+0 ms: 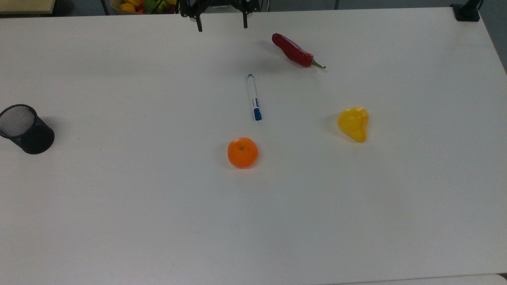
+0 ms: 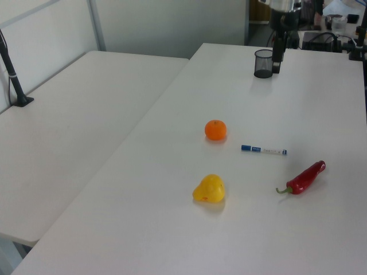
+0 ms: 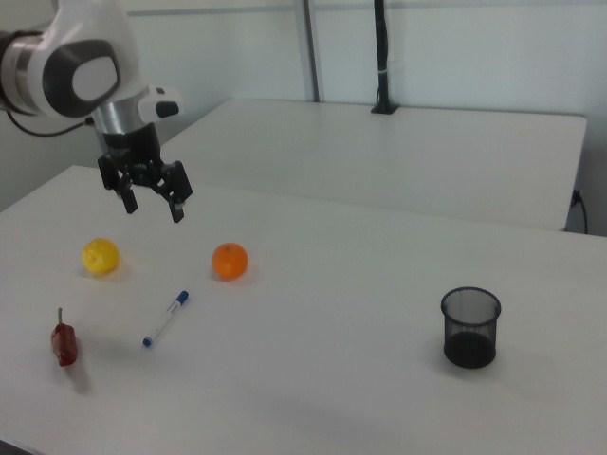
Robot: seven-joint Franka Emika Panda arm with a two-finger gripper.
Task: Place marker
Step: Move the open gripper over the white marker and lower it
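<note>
Top view: the marker [image 1: 253,97] lies flat on the white tabletop [image 1: 119,221], between the red chili [image 1: 295,51] farther off and the orange [image 1: 243,152] nearer. The tool [image 1: 221,24] hangs at the far edge, fingers spread apart, holding nothing.

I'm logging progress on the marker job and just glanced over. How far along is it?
Nothing looks done yet: the marker lies flat on the table between the red chili and the orange. In hand: the hand hangs open in the air, apart from everything. Left: reach the marker, grasp it and place it, perhaps in the black mesh cup.
</note>
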